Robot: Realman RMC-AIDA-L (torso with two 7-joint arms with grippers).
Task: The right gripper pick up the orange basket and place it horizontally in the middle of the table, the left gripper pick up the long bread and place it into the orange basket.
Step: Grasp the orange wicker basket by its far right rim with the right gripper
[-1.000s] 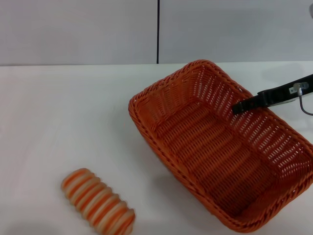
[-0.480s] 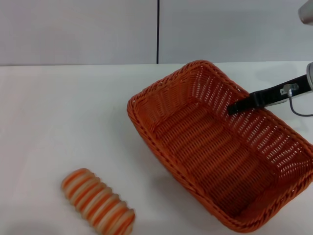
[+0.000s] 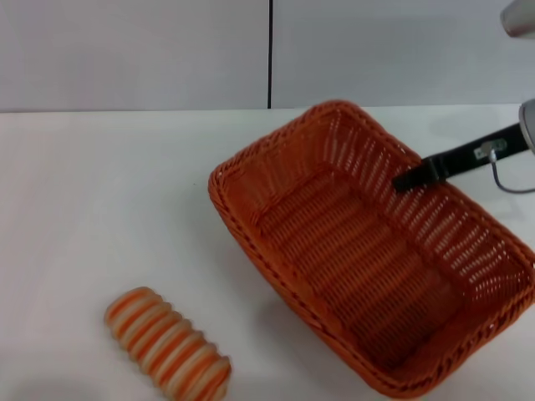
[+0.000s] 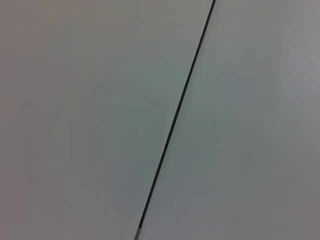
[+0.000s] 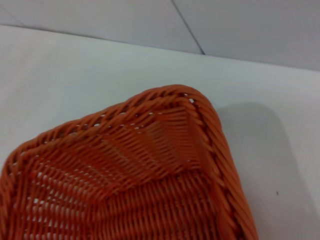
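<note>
orange basket [image 3: 368, 251] shifted left; right gripper [image 3: 410, 179] on its rim

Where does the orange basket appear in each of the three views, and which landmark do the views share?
Head view: the orange basket fills the right half, standing diagonally on the table.
Left wrist view: not in it; only the wall shows.
Right wrist view: one corner of the basket fills the lower part.
Shared landmark: the thin black wall seam.
</note>
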